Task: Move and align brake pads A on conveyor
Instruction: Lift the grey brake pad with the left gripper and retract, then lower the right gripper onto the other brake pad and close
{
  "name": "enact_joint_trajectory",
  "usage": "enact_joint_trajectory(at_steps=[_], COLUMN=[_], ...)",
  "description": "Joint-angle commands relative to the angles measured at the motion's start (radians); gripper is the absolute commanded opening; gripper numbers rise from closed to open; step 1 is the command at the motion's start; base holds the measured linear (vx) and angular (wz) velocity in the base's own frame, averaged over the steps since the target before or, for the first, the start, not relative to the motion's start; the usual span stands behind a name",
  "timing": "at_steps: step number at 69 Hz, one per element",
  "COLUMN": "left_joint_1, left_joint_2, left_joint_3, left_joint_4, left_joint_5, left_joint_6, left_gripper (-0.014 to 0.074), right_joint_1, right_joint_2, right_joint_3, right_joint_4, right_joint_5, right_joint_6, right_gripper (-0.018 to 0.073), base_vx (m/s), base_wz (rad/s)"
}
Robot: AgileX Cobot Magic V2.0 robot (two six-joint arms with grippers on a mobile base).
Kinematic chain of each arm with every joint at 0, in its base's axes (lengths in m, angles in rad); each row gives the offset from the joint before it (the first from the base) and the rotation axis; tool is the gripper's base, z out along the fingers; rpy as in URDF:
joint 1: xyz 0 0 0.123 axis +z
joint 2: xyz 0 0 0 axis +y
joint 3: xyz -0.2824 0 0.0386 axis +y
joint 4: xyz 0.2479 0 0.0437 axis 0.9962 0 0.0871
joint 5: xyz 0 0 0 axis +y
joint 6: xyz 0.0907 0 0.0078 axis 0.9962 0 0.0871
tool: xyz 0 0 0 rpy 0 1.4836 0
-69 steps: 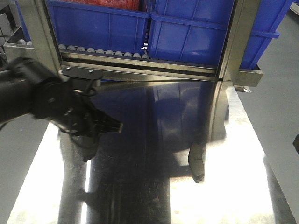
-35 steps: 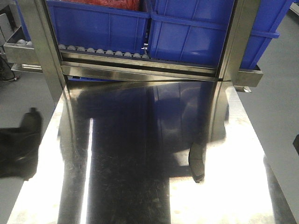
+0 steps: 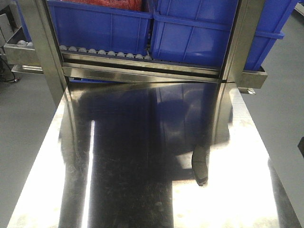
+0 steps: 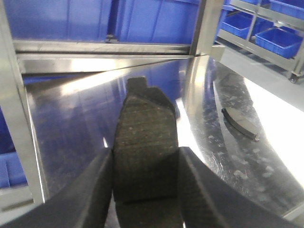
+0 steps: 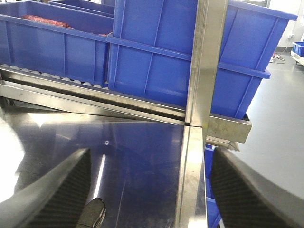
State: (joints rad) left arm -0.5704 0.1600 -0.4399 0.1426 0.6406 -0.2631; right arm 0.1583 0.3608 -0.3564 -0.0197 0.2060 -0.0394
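The left gripper (image 4: 146,154) is closed on a brake pad (image 4: 147,118), its fingers (image 4: 90,190) pressing the pad's two long edges, above the steel table (image 4: 71,118). The right gripper (image 5: 151,156) stands wide apart with nothing in it. A second pad (image 3: 200,166) lies on the table toward its right side. Behind the table, blue bins (image 3: 190,33) sit on a roller rack (image 3: 104,51). The left bin (image 3: 95,26) holds red contents (image 3: 102,4), perhaps packets; the right bin (image 3: 213,38) hides its inside
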Motion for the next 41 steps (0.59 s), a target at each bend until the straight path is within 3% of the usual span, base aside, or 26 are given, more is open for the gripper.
enact_joint_trajectory(at_steps=[1,41], left_joint_1=[-0.003,-0.003], left_joint_2=[0.006,0.006], left_joint_3=[-0.027,-0.027], left_joint_4=[-0.018,-0.021], left_joint_5=[-0.1,-0.099], left_joint_6=[0.047,0.045], left_gripper=[-0.0006,-0.0006], right_joint_1=[-0.004,-0.004], right_joint_2=[0.015,0.015], right_joint_3=[-0.028,-0.028], right_joint_4=[-0.004,-0.007], right_joint_5=[-0.078,-0.09], right_joint_6=[-0.003,-0.003], right_gripper=[0.0505,0.0505], base_vx=[0.0,0.0], base_wz=[0.0,0.0])
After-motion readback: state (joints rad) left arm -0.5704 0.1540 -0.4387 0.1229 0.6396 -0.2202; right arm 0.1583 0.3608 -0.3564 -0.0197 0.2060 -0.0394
